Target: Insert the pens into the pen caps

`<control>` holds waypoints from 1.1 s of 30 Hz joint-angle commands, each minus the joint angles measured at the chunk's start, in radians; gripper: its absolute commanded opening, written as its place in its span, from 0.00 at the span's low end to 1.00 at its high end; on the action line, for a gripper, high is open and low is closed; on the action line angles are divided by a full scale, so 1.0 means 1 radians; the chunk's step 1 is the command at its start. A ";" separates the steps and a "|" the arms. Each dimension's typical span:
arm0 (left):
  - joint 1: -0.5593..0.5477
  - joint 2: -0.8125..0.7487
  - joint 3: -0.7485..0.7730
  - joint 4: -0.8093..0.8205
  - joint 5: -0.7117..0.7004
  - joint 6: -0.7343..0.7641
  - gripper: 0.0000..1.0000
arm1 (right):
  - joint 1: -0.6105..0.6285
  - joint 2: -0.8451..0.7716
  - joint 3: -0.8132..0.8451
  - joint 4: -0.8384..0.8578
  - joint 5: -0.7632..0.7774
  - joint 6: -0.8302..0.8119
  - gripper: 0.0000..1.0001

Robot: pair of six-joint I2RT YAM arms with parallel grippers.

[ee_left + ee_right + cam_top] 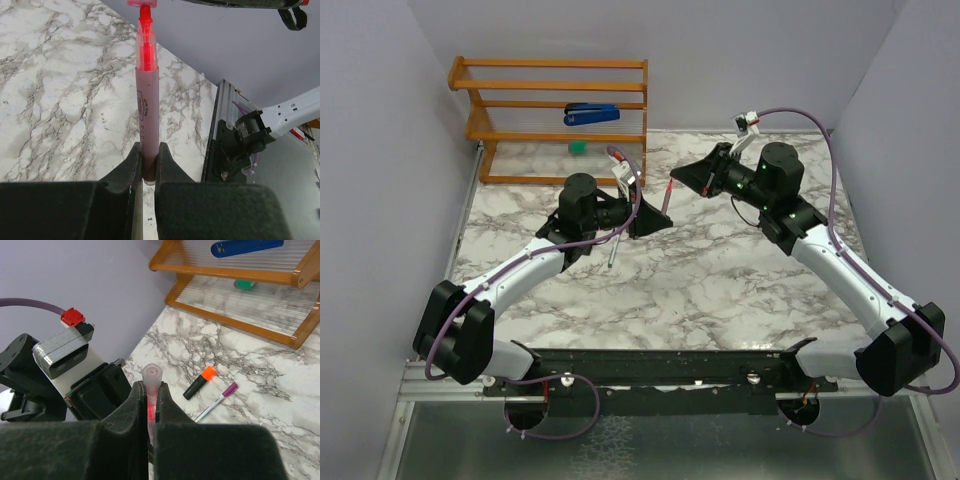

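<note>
Clamping the pink pen [147, 125] by its tail in the left gripper [148, 165], tip aimed at, seemingly entering, the pink cap [151, 380] pinched in the right gripper [149, 405], mid-air above the table [720, 270].

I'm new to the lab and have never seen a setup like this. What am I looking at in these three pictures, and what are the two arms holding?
Two robot arms sit at the near edge of a marble table. One picture looks down from above; the other two come from cameras on each wrist. The left gripper is shut on the pink pen, its red tip pointing at the other arm. The right gripper is shut on the pink cap. On the table lie a black marker, already wearing its orange cap, and a grey pen with a purple cap. Behind stands a wooden rack.
</note>
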 commanded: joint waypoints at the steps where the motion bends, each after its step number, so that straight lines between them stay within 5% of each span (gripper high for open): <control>1: 0.000 0.006 -0.002 0.029 0.011 0.009 0.00 | 0.004 0.017 -0.016 0.015 -0.032 0.005 0.00; 15: 0.047 0.021 0.024 0.029 0.044 0.018 0.00 | 0.019 0.000 0.015 -0.169 -0.077 -0.061 0.00; 33: 0.063 0.087 0.127 0.021 0.101 0.023 0.00 | 0.072 0.005 -0.013 -0.203 -0.049 -0.086 0.00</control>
